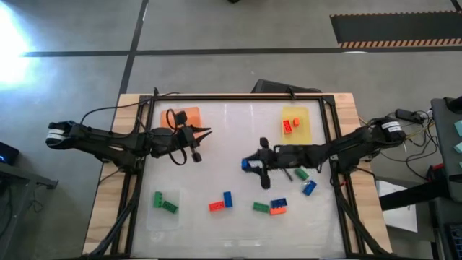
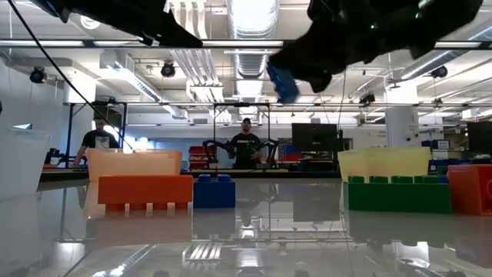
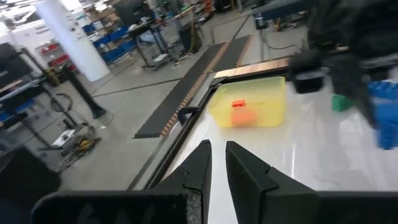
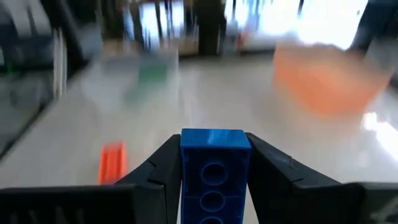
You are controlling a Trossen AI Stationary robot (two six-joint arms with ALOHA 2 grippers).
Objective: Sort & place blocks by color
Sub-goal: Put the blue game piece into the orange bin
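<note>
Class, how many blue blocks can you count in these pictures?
4 blue blocks: one in the right pincer; one beside a red-orange block; one touching another; one near the right arm. Others may be hidden.

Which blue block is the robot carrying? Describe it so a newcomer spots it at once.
Start at the yellow tray on the table's far right, then follow the right arm toward the table's middle. The blue block sits clamped in the right end effector, lifted off the surface. Every other blue block lies loose on the table.
</note>
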